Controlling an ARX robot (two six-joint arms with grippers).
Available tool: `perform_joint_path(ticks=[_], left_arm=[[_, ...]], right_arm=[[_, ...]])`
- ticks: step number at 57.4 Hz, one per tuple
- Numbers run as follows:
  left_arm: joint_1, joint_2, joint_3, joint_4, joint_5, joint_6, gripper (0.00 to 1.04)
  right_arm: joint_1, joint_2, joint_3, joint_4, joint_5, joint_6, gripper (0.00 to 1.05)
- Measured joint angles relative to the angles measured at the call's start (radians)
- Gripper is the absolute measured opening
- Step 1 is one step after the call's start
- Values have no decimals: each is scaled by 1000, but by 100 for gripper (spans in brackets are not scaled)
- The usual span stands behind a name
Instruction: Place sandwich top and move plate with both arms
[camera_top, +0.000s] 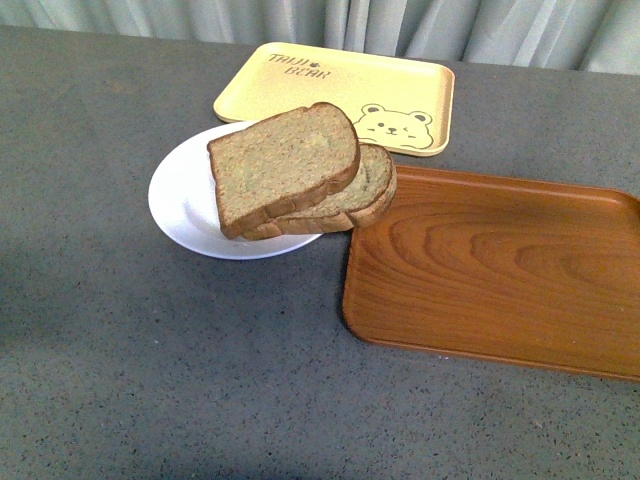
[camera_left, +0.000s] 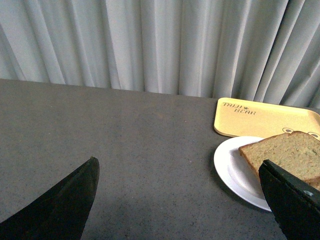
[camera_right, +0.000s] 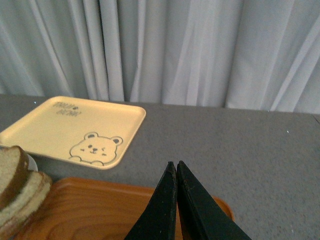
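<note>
Fingers on your left gripper (camera_left: 179, 167) stood wide apart; those of the right gripper (camera_right: 176, 166) were pressed together, both empty. The sandwich top (camera_top: 285, 165) lay tilted on the lower slice (camera_top: 378, 185) on the plate (camera_top: 180, 200); an uneven two-arm lift risked sliding it off. Its long axis ran diagonally, domed edge toward the bear tray (camera_top: 300, 85).

**Bread slices:** two can be counted in one stack, the sandwich top (camera_top: 285, 165) over a rounder lower slice (camera_top: 372, 185). Whether anything lies between them cannot be told.

**Plates:** one white plate (camera_top: 185, 205).

**Trays:** two, a yellow bear tray (camera_top: 300, 85) at 1 o'clock from the plate and a wooden tray (camera_top: 500, 265) at 4 o'clock.

**Bear figures:** one printed bear (camera_top: 395, 128).

**Hands:** two, the left hand (camera_left: 179, 162) and the right hand (camera_right: 174, 164), each seen only in its own wrist view.

**Supporting surfaces:** one grey worktop (camera_top: 150, 350).
</note>
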Motion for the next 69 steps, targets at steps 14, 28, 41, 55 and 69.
perform_joint_path(ticks=[14, 28, 41, 55, 69], left_arm=[[0, 0, 0, 0, 0, 0, 96], [28, 446, 190, -259, 540, -338, 96], [-61, 911, 318, 164, 488, -515, 96], [-92, 1411, 476, 494, 426, -658, 96], [-73, 1738, 563, 631, 388, -739, 96]], right_arm=[[-35, -172, -92, -91, -36, 0, 2], [-109, -374, -148, -239, -110, 0, 2], [-112, -546, -168, -382, -112, 0, 2], [-112, -710, -169, -530, -112, 0, 2], [-112, -861, -170, -671, -112, 0, 2]])
